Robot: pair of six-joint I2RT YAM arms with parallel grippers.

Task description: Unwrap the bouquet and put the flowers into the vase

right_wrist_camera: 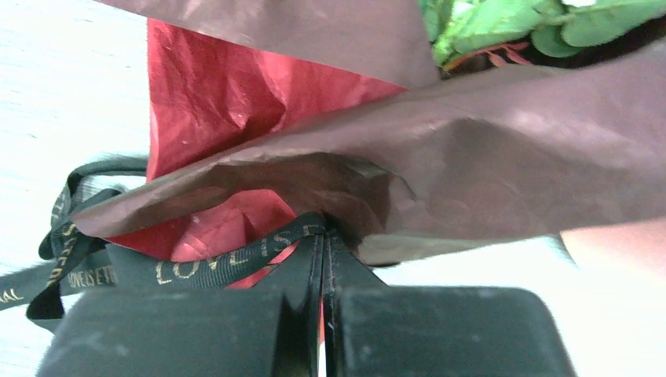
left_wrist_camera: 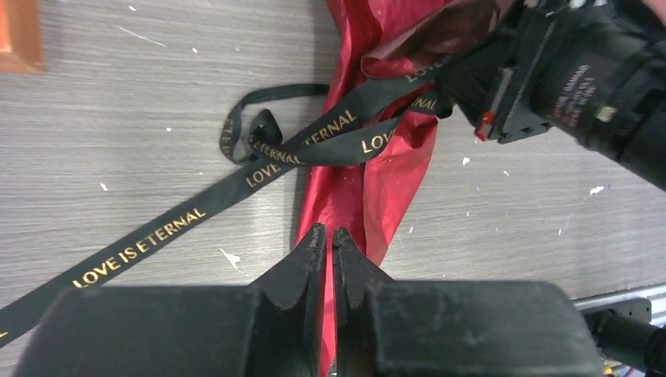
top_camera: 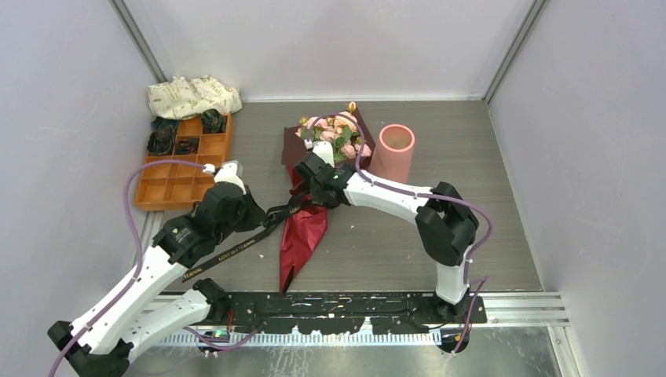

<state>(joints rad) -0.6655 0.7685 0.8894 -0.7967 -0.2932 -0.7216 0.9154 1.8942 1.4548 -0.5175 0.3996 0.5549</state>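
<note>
While my right gripper (right_wrist_camera: 323, 236) is clamped on the black ribbon (left_wrist_camera: 314, 137) at the wrap, the bouquet (top_camera: 310, 200) lies mid-table, maroon paper crinkled, roses twd the vase (top_camera: 395, 149) just beside. My left gripper (left_wrist_camera: 331, 236): nrly together, holding nothing. Bare tabletop (top_camera: 487, 157) to the right.

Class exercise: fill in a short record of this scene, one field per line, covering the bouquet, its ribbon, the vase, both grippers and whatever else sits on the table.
bouquet: lying on the table, still in its dark red paper
ribbon: black, gold lettering, loosened, trailing toward the left arm
vase: pink cylinder, upright, right of the bouquet, no flowers in it
right gripper: shut on the ribbon at the wrap
left gripper: almost shut, nothing visibly between the fingers
orange tray: far left, dark items in its far compartments
cloth bundle: behind the tray
</note>
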